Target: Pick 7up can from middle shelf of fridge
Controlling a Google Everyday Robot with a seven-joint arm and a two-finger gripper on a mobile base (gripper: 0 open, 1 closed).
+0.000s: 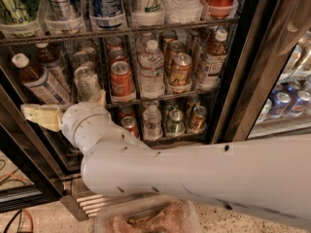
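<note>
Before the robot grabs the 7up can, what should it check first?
1. Can in sight: ok. The 7up can stands upright at the front of the middle shelf.
2. Way into the fridge: ok, nothing shows in front of that shelf.
3. Gripper lined up: not ok. The gripper is lower than the can and off to its left, pointing into the fridge.
4. Room around the can: cannot tell. A red can is close on one side and a tea bottle on the other.
5. View of the can: ok, the arm lies below it.
</note>
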